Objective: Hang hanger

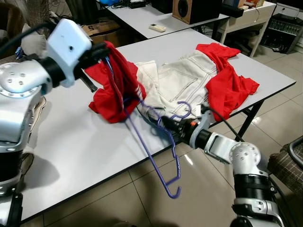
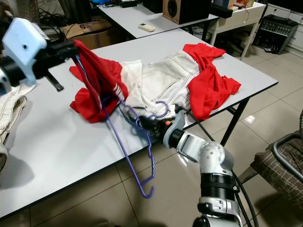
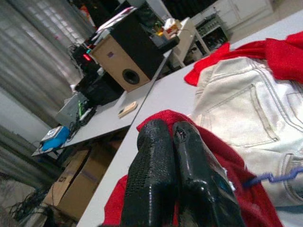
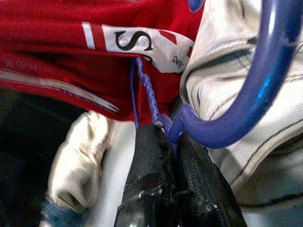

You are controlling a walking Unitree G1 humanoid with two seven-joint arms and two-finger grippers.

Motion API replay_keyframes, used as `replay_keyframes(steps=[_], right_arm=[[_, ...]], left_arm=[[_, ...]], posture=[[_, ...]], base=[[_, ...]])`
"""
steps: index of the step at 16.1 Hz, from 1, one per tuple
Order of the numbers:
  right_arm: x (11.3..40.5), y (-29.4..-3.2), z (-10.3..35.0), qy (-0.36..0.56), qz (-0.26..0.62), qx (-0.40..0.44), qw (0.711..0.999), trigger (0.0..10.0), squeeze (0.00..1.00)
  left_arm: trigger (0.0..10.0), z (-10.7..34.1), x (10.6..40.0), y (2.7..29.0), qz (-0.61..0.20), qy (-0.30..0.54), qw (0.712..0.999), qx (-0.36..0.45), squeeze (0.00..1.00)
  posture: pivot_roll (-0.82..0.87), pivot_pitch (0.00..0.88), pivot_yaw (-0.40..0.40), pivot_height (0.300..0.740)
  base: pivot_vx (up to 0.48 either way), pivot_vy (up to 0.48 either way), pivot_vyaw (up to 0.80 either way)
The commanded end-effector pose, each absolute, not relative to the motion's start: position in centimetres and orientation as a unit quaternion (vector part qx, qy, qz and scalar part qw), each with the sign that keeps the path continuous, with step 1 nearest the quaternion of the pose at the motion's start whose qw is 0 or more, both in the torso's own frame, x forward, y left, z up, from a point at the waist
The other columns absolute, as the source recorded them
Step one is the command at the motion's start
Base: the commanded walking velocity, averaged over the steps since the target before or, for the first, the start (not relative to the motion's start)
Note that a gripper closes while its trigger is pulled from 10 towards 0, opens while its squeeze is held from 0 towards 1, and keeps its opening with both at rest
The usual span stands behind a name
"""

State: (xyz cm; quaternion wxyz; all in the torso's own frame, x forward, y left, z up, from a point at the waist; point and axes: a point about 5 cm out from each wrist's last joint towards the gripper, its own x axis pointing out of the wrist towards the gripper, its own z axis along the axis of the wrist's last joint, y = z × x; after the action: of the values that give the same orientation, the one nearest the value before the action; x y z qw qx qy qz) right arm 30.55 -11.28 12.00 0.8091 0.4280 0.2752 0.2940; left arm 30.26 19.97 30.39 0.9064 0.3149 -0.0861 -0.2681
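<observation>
A blue-purple hanger [image 1: 161, 156], red shirts [image 1: 113, 90] with white stripes, off-white jeans [image 1: 182, 82] and a white desk [image 1: 75, 142].

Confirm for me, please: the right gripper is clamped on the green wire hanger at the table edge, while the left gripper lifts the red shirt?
Not quite: the wire hanger is purple-blue, not green, as the right wrist view shows. Otherwise correct: the right gripper is clamped on it at the table edge, and the left gripper lifts the red shirt.

White table [image 1: 85, 142] on a tiled floor [image 1: 156, 198], bearing white jeans [image 1: 182, 82] and a red garment [image 1: 232, 82] near its far corner. A second table [image 1: 142, 16] behind carried a remote control [image 1: 157, 28] and a wooden speaker [image 1: 189, 9]. A cardboard box [image 2: 87, 29] sat beneath it; a checked chair [image 1: 289, 165] stood at right.
</observation>
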Motion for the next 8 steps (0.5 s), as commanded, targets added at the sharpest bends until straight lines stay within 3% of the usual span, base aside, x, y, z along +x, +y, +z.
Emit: replay_keyframes(steps=[1,3,5,6,8], right_arm=[[31.3,-12.0,13.0,0.26,0.279,0.452,0.806,10.0,0.0],[32.1,-12.8,13.9,0.243,0.268,0.458,0.812,10.0,0.0],[33.9,-14.2,16.8,0.182,0.254,0.441,0.841,10.0,0.0],[35.1,-15.4,21.7,0.076,0.271,0.435,0.855,10.0,0.0],[34.9,-15.6,26.0,0.009,0.323,0.437,0.839,10.0,0.0]], left_arm=[[0.0,30.8,30.2,21.1,-0.236,-0.099,0.916,0.309,0.0],[0.0,30.9,30.6,22.0,-0.197,-0.113,0.931,0.286,0.0],[0.0,30.6,31.2,24.1,-0.122,-0.108,0.947,0.277,0.0],[0.0,31.7,31.3,25.9,-0.044,-0.131,0.959,0.247,0.0],[0.0,31.6,31.0,28.9,0.053,-0.124,0.974,0.183,0.0]], posture=[[-0.07,0.0,0.063,0.74],[-0.06,0.0,0.061,0.74],[-0.06,0.0,0.061,0.74],[-0.06,0.0,0.058,0.74],[-0.07,0.0,0.053,0.74]], base=[[0.0,0.0,0.0],[0.0,0.0,0.0],[0.0,0.0,0.0],[0.0,0.0,0.0],[0.0,0.0,0.0]])
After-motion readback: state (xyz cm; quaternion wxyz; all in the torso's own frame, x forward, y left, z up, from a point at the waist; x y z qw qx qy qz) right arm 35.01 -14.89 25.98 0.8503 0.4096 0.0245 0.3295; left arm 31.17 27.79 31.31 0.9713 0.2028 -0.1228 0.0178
